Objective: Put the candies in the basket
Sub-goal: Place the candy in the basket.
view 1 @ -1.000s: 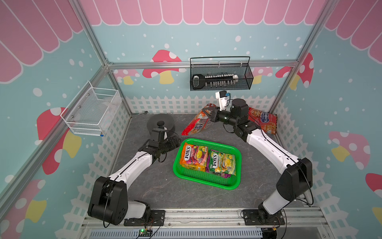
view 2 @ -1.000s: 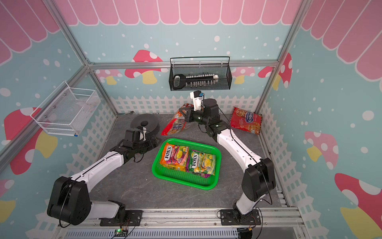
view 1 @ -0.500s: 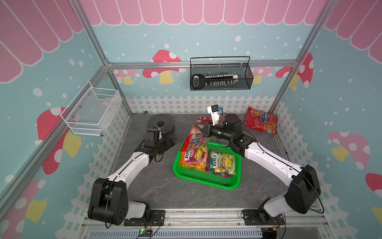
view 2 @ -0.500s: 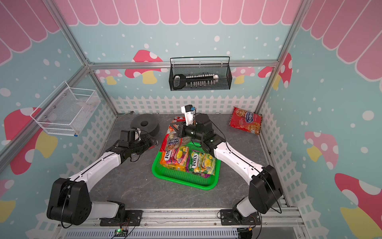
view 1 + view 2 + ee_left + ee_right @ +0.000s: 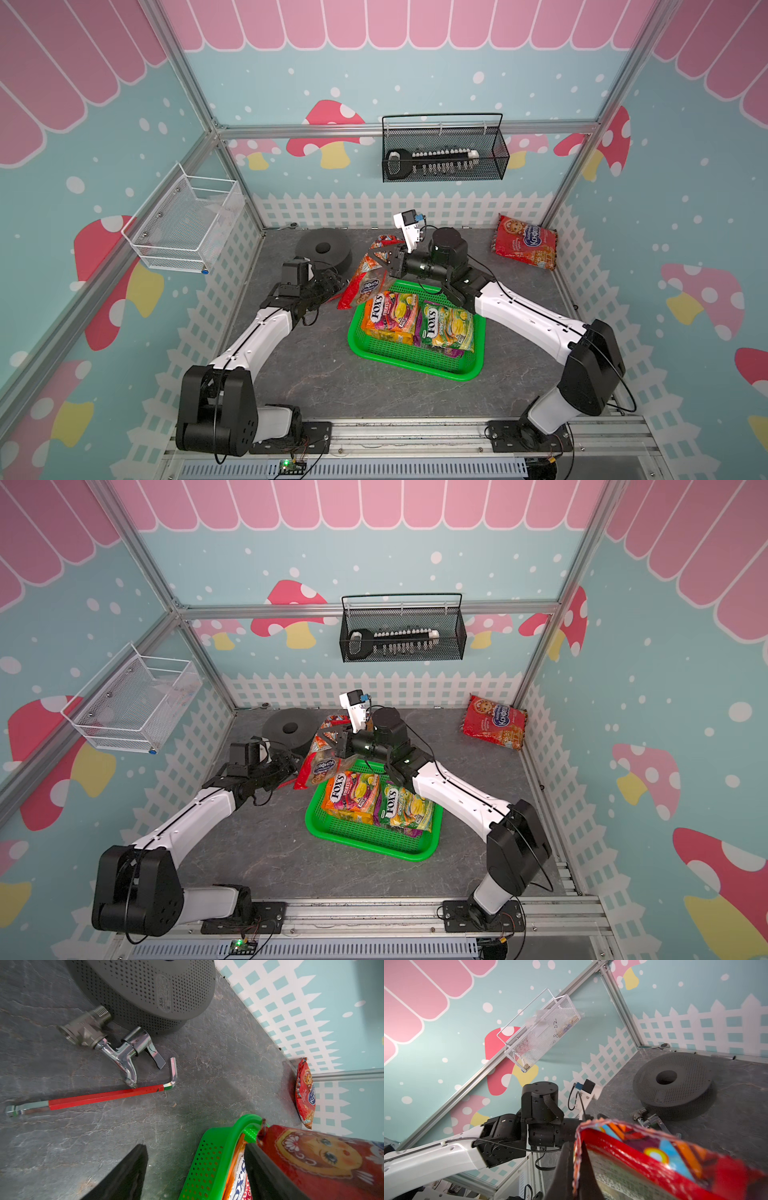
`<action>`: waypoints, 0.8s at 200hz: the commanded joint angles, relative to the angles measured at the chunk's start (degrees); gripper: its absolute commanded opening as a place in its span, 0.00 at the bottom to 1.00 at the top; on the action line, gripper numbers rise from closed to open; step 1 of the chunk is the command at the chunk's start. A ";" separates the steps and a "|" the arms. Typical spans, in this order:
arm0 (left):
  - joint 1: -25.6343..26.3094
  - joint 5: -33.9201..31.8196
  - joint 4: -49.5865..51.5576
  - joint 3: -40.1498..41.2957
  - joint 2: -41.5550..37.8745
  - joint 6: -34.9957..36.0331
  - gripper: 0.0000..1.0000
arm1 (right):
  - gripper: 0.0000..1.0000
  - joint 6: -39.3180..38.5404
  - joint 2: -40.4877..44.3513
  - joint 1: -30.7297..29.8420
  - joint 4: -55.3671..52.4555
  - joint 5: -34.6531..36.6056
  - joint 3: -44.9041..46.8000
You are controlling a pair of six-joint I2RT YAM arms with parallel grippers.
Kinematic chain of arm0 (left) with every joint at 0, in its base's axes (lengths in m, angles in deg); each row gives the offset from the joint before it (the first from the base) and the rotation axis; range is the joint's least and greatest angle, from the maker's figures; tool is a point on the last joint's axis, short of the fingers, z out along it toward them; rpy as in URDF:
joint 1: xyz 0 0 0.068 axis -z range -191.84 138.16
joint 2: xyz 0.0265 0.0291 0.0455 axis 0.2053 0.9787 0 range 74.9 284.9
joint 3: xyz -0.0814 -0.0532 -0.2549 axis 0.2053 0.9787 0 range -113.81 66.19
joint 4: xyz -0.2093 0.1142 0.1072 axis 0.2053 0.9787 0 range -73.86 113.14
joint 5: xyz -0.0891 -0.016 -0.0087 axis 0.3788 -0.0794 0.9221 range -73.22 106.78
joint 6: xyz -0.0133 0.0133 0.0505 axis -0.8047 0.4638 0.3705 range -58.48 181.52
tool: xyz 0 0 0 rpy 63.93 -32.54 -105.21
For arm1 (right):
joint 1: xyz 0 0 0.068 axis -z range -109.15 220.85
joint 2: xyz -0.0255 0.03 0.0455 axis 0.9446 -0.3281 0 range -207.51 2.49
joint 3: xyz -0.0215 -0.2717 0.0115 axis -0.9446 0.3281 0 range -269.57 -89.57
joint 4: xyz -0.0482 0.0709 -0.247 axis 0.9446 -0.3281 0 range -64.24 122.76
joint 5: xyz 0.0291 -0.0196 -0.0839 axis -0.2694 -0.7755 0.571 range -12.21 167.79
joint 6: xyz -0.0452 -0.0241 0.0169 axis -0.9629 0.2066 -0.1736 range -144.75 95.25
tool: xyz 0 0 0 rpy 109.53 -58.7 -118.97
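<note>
My right gripper is shut on the sealed edge of a red cookie-face candy bag. The bag hangs tilted over the far left corner of the green basket. An orange Fox's bag and a green-yellow Fox's bag lie side by side in the basket. A second red bag leans in the back right corner. My left gripper is open and holds nothing, just left of the hanging bag.
A black perforated disc sits at the back left, with a chrome tap and a red hex key beside it. A black wire basket hangs on the back wall and a white mesh basket on the left wall.
My right arm has carried the red bag from the back of the floor forward and left to the basket's far left corner. The left arm has hardly shifted.
</note>
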 commanded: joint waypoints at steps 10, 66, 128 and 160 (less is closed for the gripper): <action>-0.46 6.19 -0.71 0.03 2.69 1.49 0.76 | 0.00 1.47 2.13 -1.52 12.12 -2.57 2.16; 3.64 7.71 -1.55 -0.39 5.55 5.08 0.76 | 0.00 0.94 10.52 -3.53 10.40 3.92 18.66; 9.51 3.69 -1.44 -3.97 6.94 10.11 0.71 | 0.03 -4.35 20.57 -3.47 -0.77 9.71 30.07; 14.07 -1.51 -1.45 -5.36 6.68 15.44 0.71 | 0.24 -8.25 24.74 -3.47 -11.06 12.73 32.91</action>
